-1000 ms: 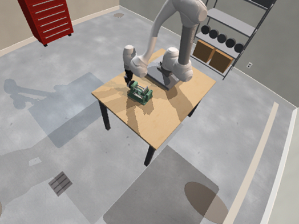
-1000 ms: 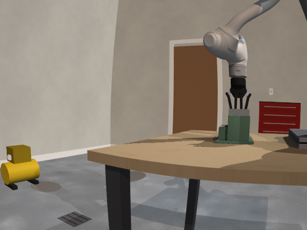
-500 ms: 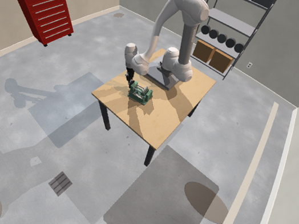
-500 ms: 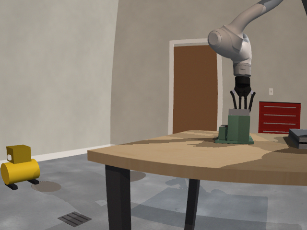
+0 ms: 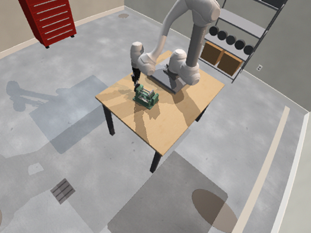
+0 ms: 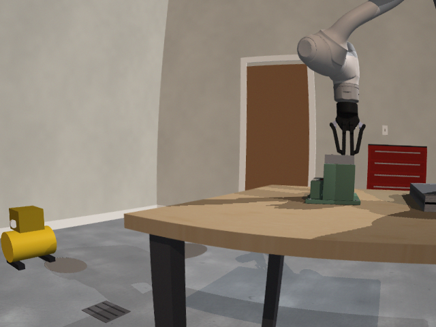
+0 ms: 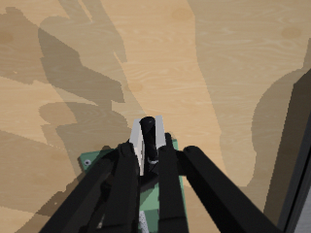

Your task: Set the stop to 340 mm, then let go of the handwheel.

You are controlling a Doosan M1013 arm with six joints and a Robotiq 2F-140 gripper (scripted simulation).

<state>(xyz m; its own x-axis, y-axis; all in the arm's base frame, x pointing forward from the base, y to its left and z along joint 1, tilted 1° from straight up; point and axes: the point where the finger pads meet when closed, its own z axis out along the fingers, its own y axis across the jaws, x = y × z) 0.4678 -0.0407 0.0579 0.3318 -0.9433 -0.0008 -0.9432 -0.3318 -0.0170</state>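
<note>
The green stop unit (image 5: 155, 98) (image 6: 338, 182) (image 7: 150, 199) stands on the wooden table, with bright rods and metal parts between its green end blocks. Its dark handwheel (image 5: 136, 87) (image 7: 150, 183) is on the side by the arm, partly hidden by the fingers in the wrist view. My gripper (image 5: 136, 83) (image 6: 347, 154) (image 7: 150, 127) points down over the wheel, its fingers close together and shut on the wheel's upright black handle (image 7: 148, 121), which shows between the light finger pads. The stop's position and any scale are too small or hidden to read.
The wooden table (image 5: 177, 115) (image 6: 229, 218) also bears the arm's grey base plate (image 5: 167, 81) (image 6: 424, 197), behind the unit in the top view. A red tool cabinet (image 5: 48, 12) (image 6: 396, 165), a shelf rack (image 5: 238, 22) and a yellow compressor (image 6: 29, 244) stand away from the table.
</note>
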